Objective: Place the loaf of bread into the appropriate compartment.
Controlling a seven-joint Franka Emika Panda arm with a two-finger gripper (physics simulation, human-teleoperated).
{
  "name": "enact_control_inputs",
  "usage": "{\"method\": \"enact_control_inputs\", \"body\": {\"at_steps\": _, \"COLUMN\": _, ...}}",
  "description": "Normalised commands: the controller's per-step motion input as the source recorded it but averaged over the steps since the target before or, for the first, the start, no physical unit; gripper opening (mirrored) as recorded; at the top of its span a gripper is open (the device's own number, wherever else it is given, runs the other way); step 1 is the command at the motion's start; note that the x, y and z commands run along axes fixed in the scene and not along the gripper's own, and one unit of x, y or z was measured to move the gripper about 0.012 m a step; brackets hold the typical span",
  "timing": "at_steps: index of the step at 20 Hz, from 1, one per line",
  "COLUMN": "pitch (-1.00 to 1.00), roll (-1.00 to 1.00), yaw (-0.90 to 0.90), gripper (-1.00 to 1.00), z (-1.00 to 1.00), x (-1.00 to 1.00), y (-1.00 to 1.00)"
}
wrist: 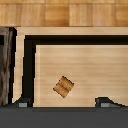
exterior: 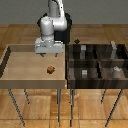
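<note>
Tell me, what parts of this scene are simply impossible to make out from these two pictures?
- Gripper: in the exterior view its fingers are too small and blurred to make out in detail, though they are open; the wrist view's edge cuts off all but the fingertips.
- Small grey block and small white object in the divided bin: too small in the exterior view to identify.
- Loaf of bread: its underside is hidden against the light wooden tray in both views.
</note>
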Motion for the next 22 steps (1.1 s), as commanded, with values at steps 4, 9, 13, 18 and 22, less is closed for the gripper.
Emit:
{"method": "enact_control_inputs", "body": {"at_steps": 4, "pitch": 0.0, "roll": 0.0, "yaw": 0.0, "gripper": 1.0, "z": -0.25, "x": 0.0, "y": 0.0}}
{"method": "enact_control_inputs", "body": {"at_steps": 9, "pitch": 0.0, "roll": 0.0, "yaw": 0.0, "gripper": 1.0, "z": -0.8, "x": 0.0, "y": -0.2}}
{"method": "enact_control_inputs", "body": {"at_steps": 13, "pitch": 0.0, "roll": 0.0, "yaw": 0.0, "gripper": 1.0, "z": 0.0, "x": 0.0, "y": 0.0}}
{"method": "enact_control_inputs", "body": {"at_steps": 18, "pitch": 0.0, "roll": 0.0, "yaw": 0.0, "gripper": 1.0, "z": 0.0, "x": -0.2, "y": 0.0}}
{"method": "enact_control_inputs", "body": {"at_steps": 22, "pitch": 0.0, "roll": 0.0, "yaw": 0.0, "gripper": 1.0, "z": -0.25, "x": 0.0, "y": 0.25}}
